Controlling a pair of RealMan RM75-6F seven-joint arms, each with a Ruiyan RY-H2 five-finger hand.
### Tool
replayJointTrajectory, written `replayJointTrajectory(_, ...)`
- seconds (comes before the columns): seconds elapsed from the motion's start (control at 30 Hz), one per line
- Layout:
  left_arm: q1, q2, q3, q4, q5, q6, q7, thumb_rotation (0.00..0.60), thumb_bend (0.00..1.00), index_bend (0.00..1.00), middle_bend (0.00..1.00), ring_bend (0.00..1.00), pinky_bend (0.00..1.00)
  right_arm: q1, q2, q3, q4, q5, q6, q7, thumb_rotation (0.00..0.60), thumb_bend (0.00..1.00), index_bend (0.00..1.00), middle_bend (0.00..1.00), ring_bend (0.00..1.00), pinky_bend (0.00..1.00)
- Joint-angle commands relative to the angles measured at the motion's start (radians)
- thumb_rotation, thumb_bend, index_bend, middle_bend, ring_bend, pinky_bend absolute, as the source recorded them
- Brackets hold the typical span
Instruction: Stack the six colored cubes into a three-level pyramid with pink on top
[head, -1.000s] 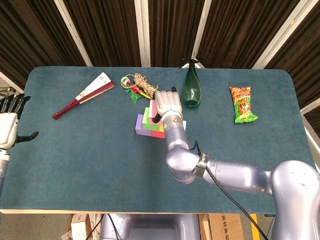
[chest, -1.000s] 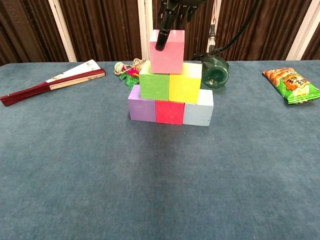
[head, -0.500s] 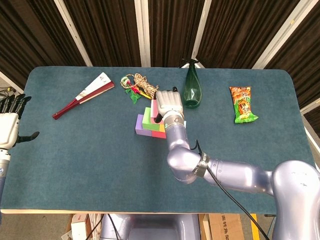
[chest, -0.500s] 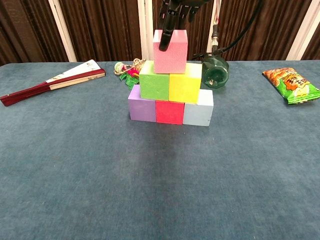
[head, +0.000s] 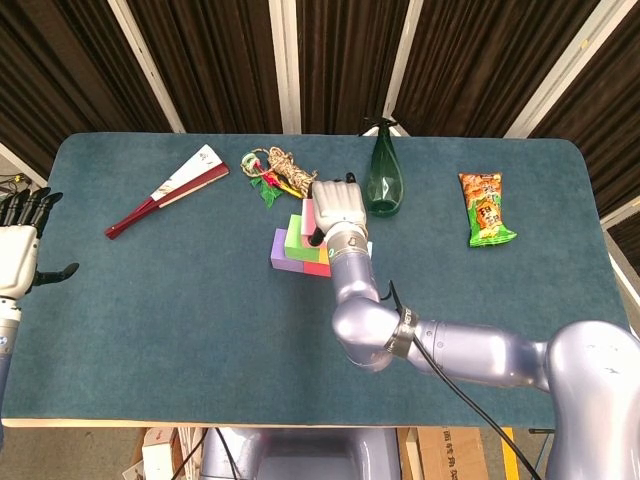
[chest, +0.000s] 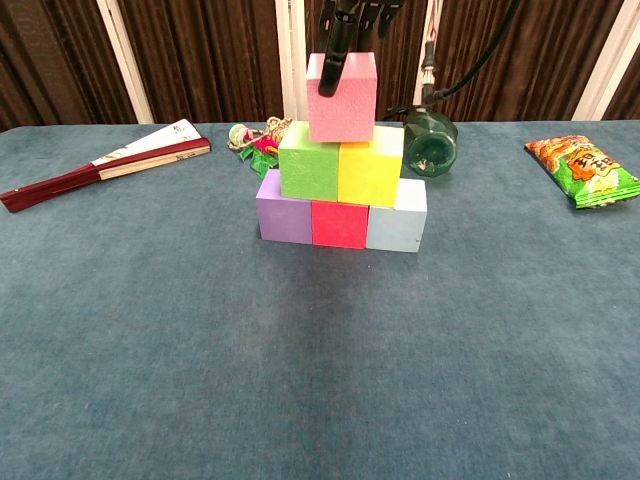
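Observation:
The pink cube (chest: 341, 97) is on top of the stack, over the seam between the green cube (chest: 309, 172) and the yellow cube (chest: 371, 172). Below these, the purple cube (chest: 284, 220), red cube (chest: 339, 224) and pale blue cube (chest: 396, 226) form the bottom row. My right hand (chest: 352, 18) grips the pink cube from above, thumb down its front face. In the head view the right hand (head: 336, 205) hides most of the pink cube (head: 308, 215); the green cube (head: 295, 232) and purple cube (head: 281, 250) show beside it. My left hand (head: 15, 250) is open at the table's left edge.
A green glass bottle (chest: 430, 140) lies just behind the stack on the right. A knotted rope bundle with a green and red trinket (head: 275, 172) lies behind it on the left. A folded fan (chest: 100, 160) is at far left, and a snack bag (chest: 582, 168) at far right.
The right hand has shifted the pink cube slightly to the right and a little upward on the stack. The left hand and the five lower cubes have not moved.

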Motion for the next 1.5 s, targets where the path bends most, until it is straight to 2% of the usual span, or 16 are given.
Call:
replayJointTrajectory(0.03,0.0,0.001,0.002,-0.001,0.001,-0.001,0.001,0.6,0.2,0.11,0.04,0.0,0.0,0.0,-0.002,0.0,0.001,0.003,0.003,0.0,0.6,0.25,0.45,0.32,0.19,0.01)
replayJointTrajectory(1.5,-0.002,-0.01,0.003,0.015,-0.006,-0.007,0.008,0.6,0.2,0.11,0.04,0.0,0.0,-0.009,-0.031,0.025,0.03,0.014,0.022,-0.013,0.6,0.25,0.37,0.27,0.15,0.01)
